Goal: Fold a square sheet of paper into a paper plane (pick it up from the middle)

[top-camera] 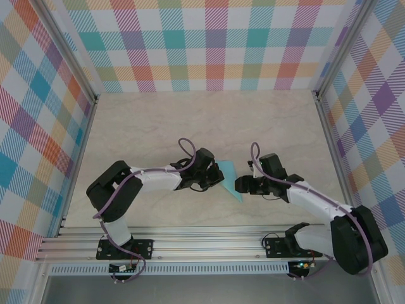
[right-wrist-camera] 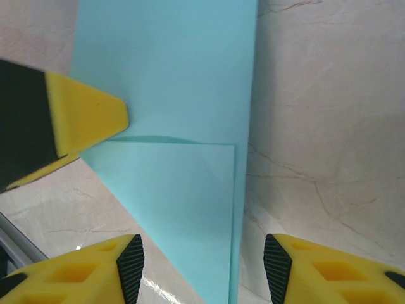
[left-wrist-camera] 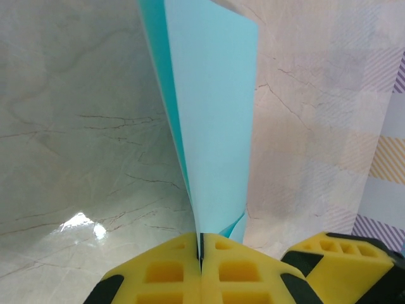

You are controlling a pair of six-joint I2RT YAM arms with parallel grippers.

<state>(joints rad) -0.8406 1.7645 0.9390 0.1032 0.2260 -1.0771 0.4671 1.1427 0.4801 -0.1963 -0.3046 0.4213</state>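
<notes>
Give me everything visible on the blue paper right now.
The paper is thin, plain light blue and folded into a narrow layered strip, with a diagonal flap creased across one face. The shut left gripper pinches it at one edge, between the two arms. The open right gripper straddles it and appears not to touch it.

Nothing to read at this moment: the light-blue paper (left-wrist-camera: 215,114) is plain and unmarked, and no letter, label, brand or number shows on the marbled tabletop (top-camera: 190,120) or the checked walls (top-camera: 215,44).
</notes>
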